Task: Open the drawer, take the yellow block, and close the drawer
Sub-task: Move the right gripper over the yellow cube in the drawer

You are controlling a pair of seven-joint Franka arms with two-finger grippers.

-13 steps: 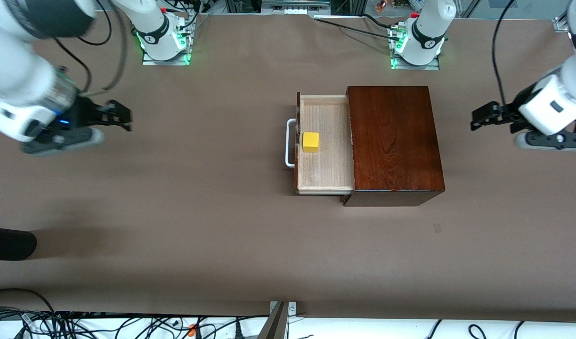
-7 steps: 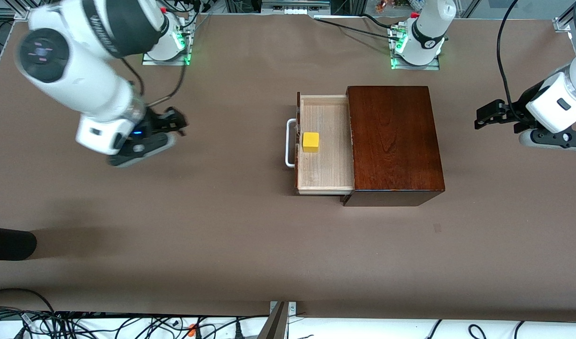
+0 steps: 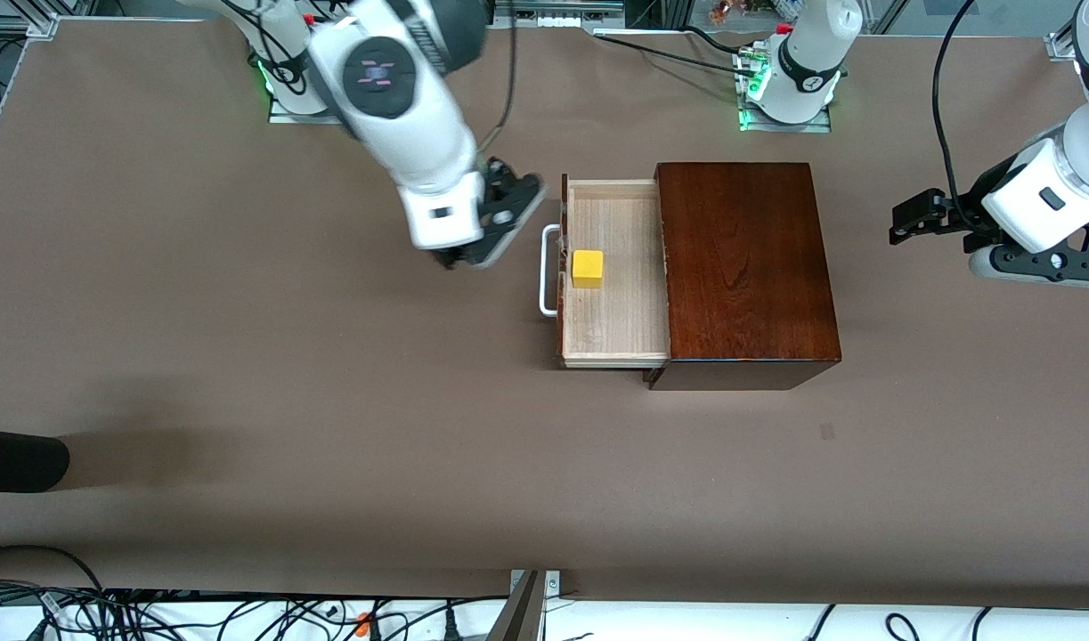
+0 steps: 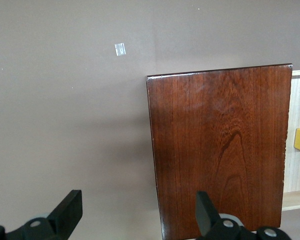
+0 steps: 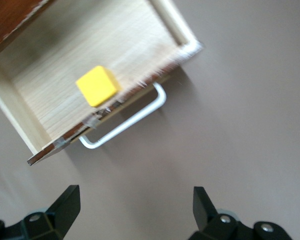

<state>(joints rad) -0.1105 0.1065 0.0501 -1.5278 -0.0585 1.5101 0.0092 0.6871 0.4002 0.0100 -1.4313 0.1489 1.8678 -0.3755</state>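
The drawer [image 3: 615,271] stands pulled out of the box [image 3: 744,271] toward the right arm's end of the table, so the opening step looks done; taking the block and closing are both left. Nearest the front camera is the drawer's pale corner; farther up, the block [image 3: 587,268] sits on the pale floor, against the front wall and just inside the handle [image 3: 549,270], which juts out over the bare table [image 3: 330,401]. The block is untouched — no finger is near it, and the right wrist view shows it square on the wood with the handle below the drawer's edge [image 5: 97,86].

Farther from the camera than the block, the right gripper [image 3: 495,218] hangs over the table just beside the handle, not yet over the drawer; its fingers [image 5: 65,205] are spread wide with nothing between them, though in the front view the wrist hides most of the claw, so how high it hangs is hard to judge. It seems to be on the way to the block — it needs to come over the tray and then down around the cube.

The left gripper [image 3: 922,218] waits over the table off the box's closed end, well apart from it; its fingers [image 4: 67,212] are also spread and empty, the left wrist view looking down on the box top.
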